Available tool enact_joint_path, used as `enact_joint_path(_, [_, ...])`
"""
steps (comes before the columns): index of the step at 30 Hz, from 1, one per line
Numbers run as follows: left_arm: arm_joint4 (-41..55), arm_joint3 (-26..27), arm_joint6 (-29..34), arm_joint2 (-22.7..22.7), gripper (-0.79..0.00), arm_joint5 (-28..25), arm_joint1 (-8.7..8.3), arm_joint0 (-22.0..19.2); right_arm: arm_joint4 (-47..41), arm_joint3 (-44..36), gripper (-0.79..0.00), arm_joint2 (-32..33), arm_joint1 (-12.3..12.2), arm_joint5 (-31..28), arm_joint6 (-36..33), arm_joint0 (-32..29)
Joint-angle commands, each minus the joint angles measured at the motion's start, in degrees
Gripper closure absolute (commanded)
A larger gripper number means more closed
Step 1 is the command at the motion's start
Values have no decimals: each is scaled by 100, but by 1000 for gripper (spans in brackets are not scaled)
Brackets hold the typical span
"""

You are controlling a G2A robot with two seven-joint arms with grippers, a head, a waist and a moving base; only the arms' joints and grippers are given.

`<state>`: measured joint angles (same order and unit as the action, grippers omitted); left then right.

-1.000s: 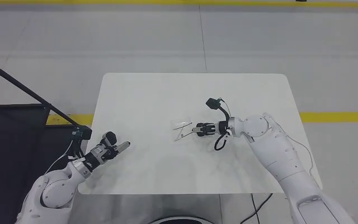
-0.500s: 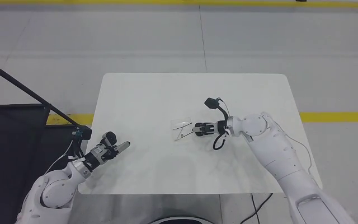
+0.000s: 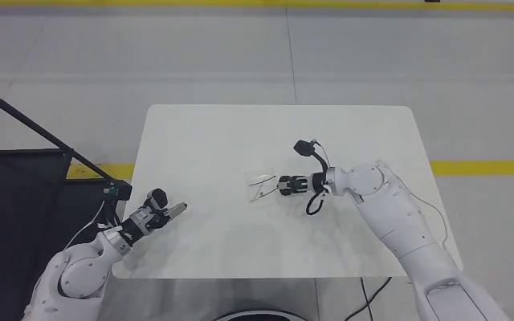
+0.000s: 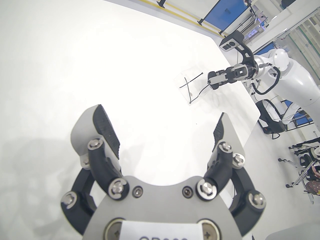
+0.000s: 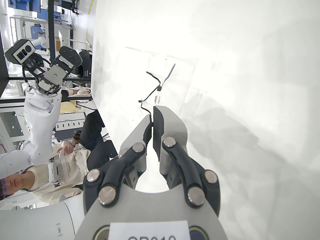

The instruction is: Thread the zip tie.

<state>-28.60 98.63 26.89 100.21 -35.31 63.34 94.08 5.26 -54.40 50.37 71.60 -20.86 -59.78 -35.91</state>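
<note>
Left gripper [image 3: 177, 209] over near-left edge of table [image 3: 241, 132], two fingers spread wide, holding nothing. Well to its right, near table centre, one clear plastic sheet [image 3: 255, 176] lying flat. On sheet thin black ties, seemingly two, crossing each other; lines very fine, count not sure. Short zip tie [image 4: 193, 79] nearly straight. Long zip tie [image 4: 197, 96] bent, its end pinched in right gripper [image 3: 281, 187], which is clamped tight, just beside sheet's right edge.

The right gripper [image 3: 282, 187] has closed beside the clear plastic sheet [image 3: 255, 176], with a zip tie [image 5: 143, 106] clamped between its fingers.
</note>
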Motion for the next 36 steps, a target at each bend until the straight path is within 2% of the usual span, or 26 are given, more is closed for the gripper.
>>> enact_joint_path(1, [0,0,0,0,-785,0,0,0,2,-25,0,48,-18,-15,13,-11])
enact_joint_path(10, [0,0,0,0,-785,0,0,0,-158,-403,0,470,-195,-329,-80,-315])
enact_joint_path(17, [-34,35,-15,-65,-785,59,-1,-6,-831,-884,0,992,-392,-1076,-494,-774])
enact_joint_path(21, [-12,-2,82,-170,-785,-26,-16,-83,-1165,-1220,0,1251,-505,-1299,-850,-1006])
enact_joint_path(26, [3,-36,357,-357,-785,-348,-49,-262,-1447,-1905,0,1385,-654,-1266,-1099,-1298])
enact_joint_path(30, [373,-14,856,-545,-785,-727,-96,-474,-1423,-2550,0,1342,-797,-1161,-1204,-1502])
enact_joint_path(33, [657,66,1271,-646,-785,-985,-143,-602,-1377,-2971,0,1236,-894,-1114,-1251,-1566])
enact_joint_path(36, [993,115,1304,-652,-785,-1081,-168,-641,-1210,-3379,0,1011,-1006,-1172,-1194,-1577])
